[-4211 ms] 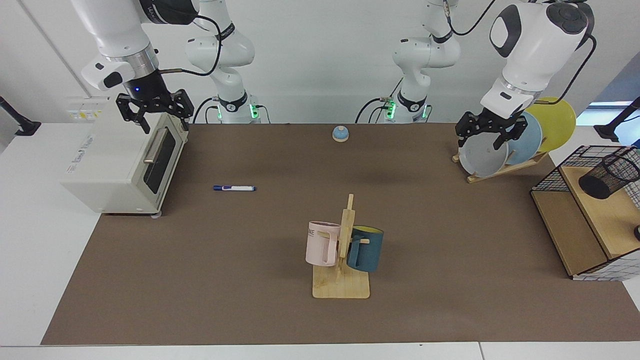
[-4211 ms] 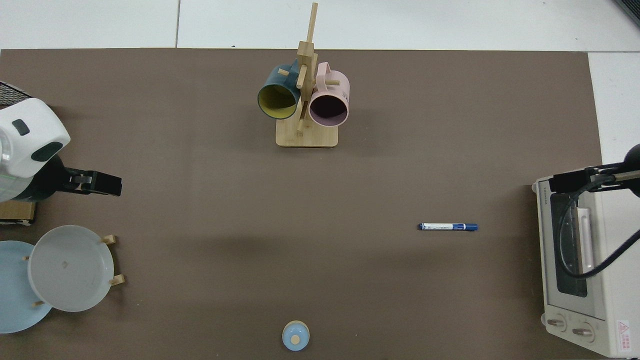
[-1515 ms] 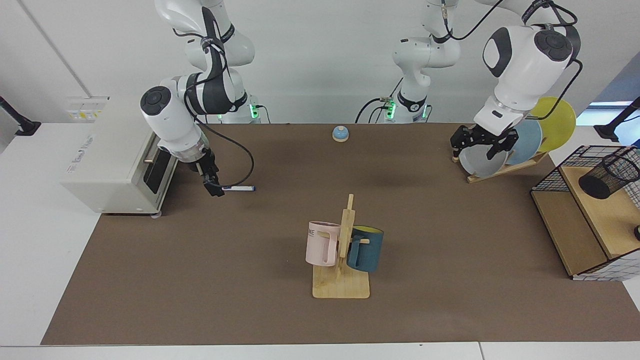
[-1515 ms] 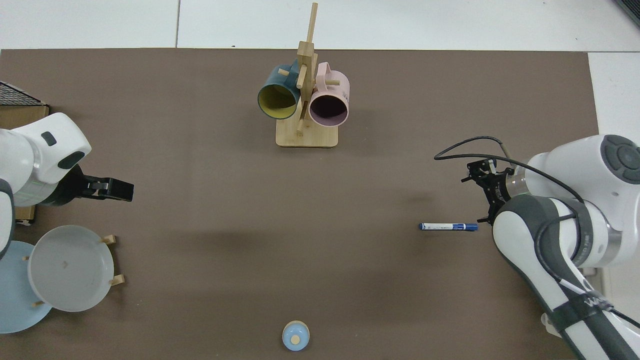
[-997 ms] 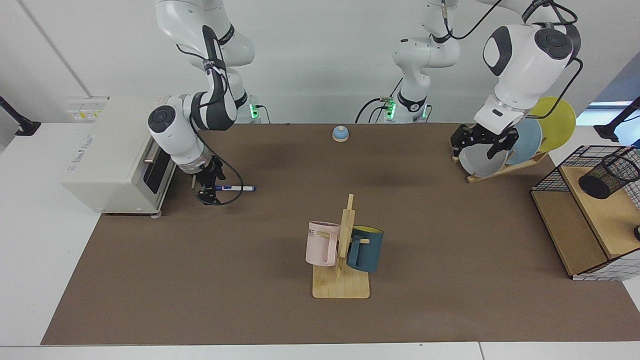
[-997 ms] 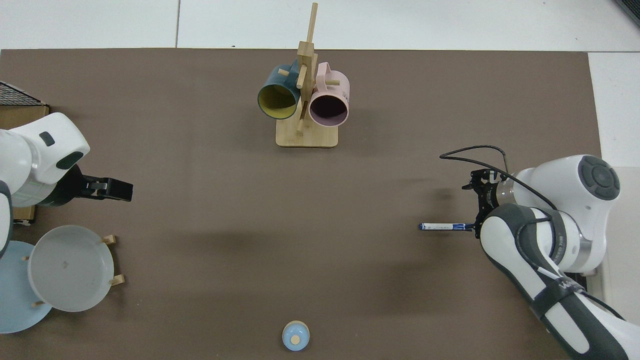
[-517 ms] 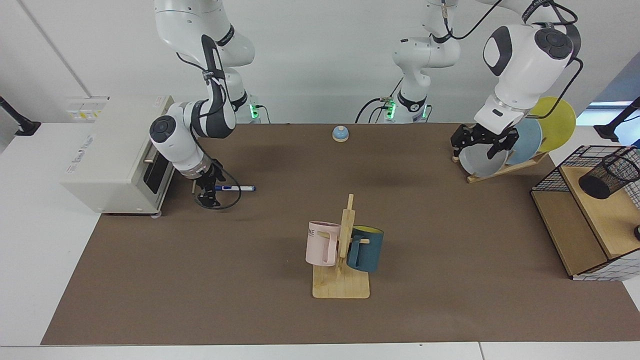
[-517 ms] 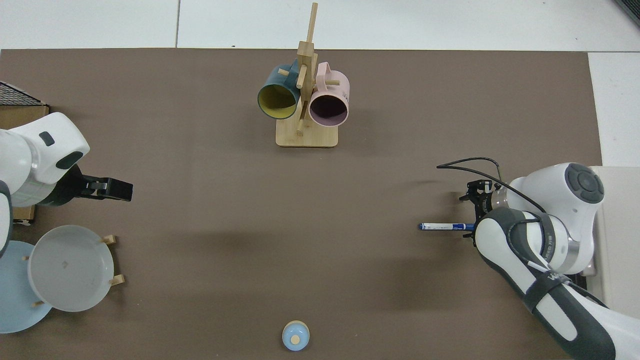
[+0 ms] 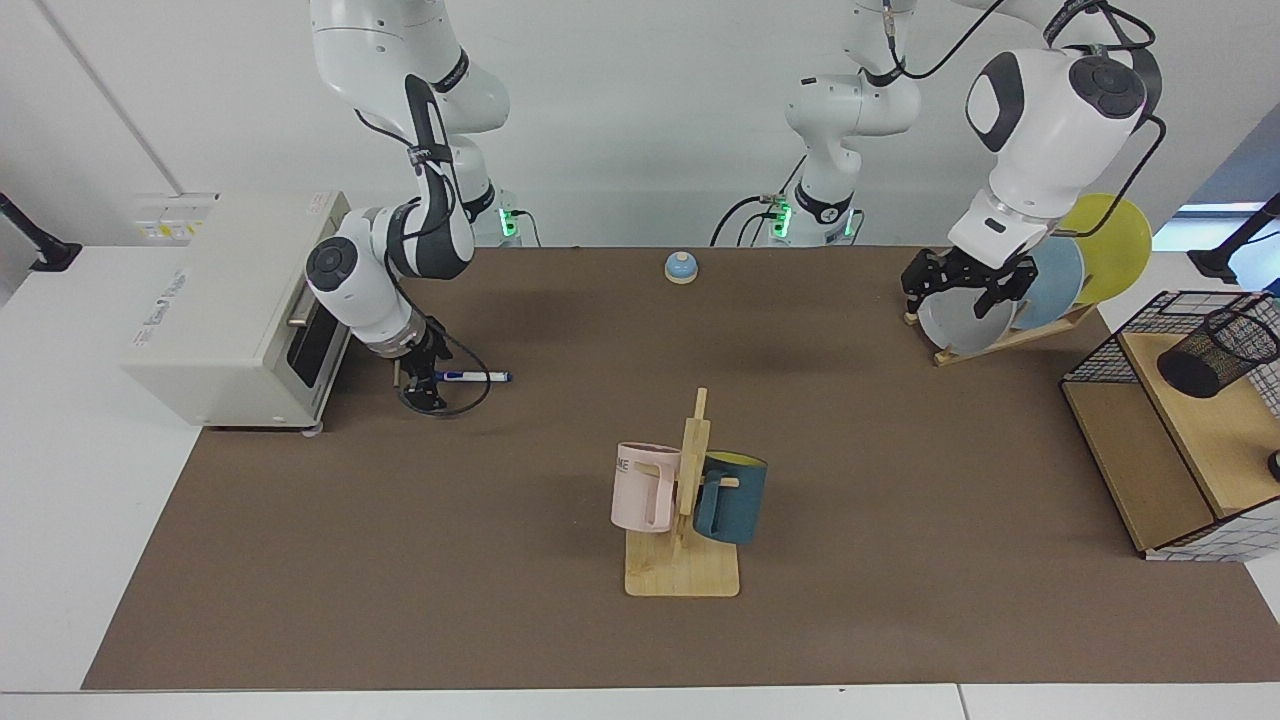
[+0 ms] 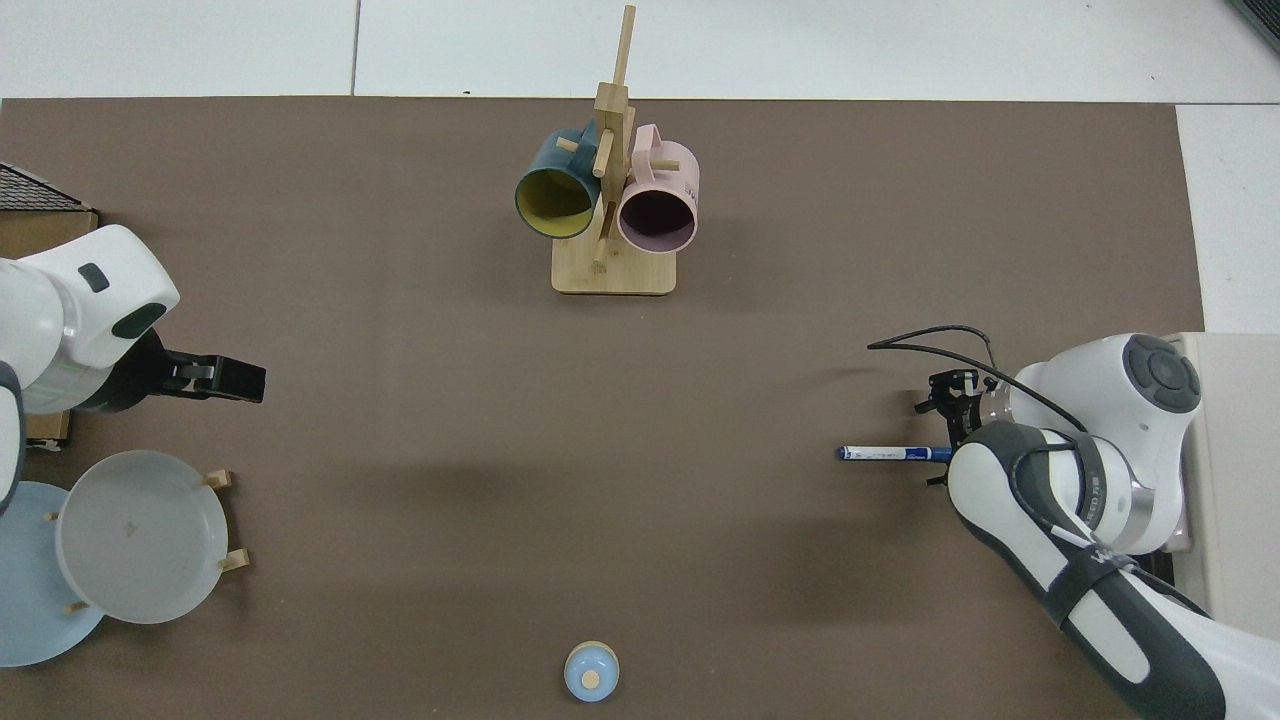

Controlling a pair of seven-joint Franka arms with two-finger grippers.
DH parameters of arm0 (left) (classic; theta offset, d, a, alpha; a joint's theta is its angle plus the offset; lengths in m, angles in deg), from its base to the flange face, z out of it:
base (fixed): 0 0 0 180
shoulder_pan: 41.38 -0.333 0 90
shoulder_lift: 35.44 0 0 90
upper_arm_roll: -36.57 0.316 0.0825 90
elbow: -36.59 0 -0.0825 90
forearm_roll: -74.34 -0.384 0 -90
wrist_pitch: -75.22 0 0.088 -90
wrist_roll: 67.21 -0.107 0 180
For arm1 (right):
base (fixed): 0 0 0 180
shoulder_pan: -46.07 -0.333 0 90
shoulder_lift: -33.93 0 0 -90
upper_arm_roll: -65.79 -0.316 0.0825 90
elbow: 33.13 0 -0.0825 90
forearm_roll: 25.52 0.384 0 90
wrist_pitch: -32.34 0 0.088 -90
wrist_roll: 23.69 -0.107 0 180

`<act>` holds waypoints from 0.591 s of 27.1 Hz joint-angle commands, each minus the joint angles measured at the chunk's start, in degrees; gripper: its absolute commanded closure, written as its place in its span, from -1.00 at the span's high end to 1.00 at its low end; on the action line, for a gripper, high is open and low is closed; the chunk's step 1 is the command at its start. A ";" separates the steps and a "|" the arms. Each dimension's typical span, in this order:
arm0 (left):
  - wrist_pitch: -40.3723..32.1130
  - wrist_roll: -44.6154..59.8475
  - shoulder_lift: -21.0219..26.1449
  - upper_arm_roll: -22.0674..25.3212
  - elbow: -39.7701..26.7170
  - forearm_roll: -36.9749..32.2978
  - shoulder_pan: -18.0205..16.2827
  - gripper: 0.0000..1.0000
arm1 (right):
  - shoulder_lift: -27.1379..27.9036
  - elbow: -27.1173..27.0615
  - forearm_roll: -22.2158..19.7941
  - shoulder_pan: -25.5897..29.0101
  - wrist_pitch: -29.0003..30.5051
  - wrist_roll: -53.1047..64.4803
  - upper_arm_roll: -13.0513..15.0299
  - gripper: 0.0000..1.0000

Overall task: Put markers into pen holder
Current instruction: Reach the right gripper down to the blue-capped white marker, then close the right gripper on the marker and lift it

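A: Where's the marker?

B: Flat on the mat, a little out from the toaster oven's door and pointing away from it. Slim white barrel, dark blue cap, blue at the far end.

A: And the right gripper?

B: Down at the marker's oven-side end, wrist tipped low, one finger on each side of the barrel. The jaws look parted around it, not closed — I'd judge it lined up for a pinch, not yet holding. From above, the fingertips show beside the barrel.

A: Why grab the end and not the middle?

B: My guess: that end lies nearest the arm, and an end grip leaves most of the length free to drop into a cup.

A: The holder?

B: Far from the oven, clear across the mat — a small black mesh cup standing upright on the wooden shelf of the wire basket. Its mouth faces up, which could make the drop easier.

A: The left gripper?

B: Waiting by the plate rack, on the holder's side, jaws spread and empty. It's probably parked there because it is the arm nearer the holder.
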 commanded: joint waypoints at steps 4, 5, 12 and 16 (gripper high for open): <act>0.87 -0.06 -1.32 0.59 -1.28 -0.19 0.42 1.00 | -1.01 1.26 1.57 1.15 0.45 6.75 -0.46 -0.46; 0.87 -0.06 -1.32 0.59 -1.28 -0.19 0.42 1.00 | -1.01 1.26 1.65 1.50 0.28 7.72 -0.46 -0.54; 0.95 -0.15 -1.23 0.59 -1.28 -0.19 0.42 1.00 | -1.45 0.21 2.27 1.59 -1.39 9.48 -0.37 -1.00; 0.87 -0.15 -1.32 0.59 -1.28 -0.19 0.42 1.00 | -1.45 -2.24 2.36 0.97 -3.76 8.96 -0.37 -1.00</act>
